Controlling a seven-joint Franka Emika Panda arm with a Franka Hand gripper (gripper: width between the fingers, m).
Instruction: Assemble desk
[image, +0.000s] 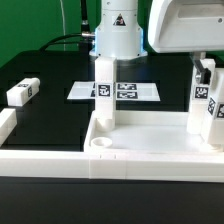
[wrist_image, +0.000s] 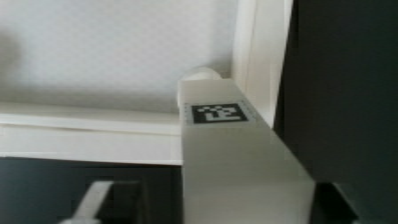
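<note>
**A:** Fingers first. Status?

**B:** The gripper (image: 203, 66) is at 3 o'clock in the exterior view, directly over an upright held-side leg (image: 206, 100). The fingertips are outside that view. The wrist view shows that leg with a finger on either side, but I cannot tell whether they are clamped or let go.

**A:** Where does that leg sit?

**B:** Its lower end is down inside the tabletop (image: 150, 160), which fills 6 o'clock. In the wrist view the leg meets the inner corner of the rim. Whether it is fully seated cannot be read.

**A:** Moving outward, what else is there?

**B:** A second leg (image: 105, 95) stands upright in the tabletop near 12 o'clock of the tray's edge on the exterior view's left. Just in front of it is an empty socket (image: 100, 146). A loose leg (image: 22, 92) lies on the black table at 9 o'clock, well apart from the tray. The marker board (image: 140, 92) lies flat behind, near centre.

**A:** Progress estimate?

**B:** My judgement is roughly half done. Three legs are standing and at least one is waiting. The fourth leg is in view.
</note>
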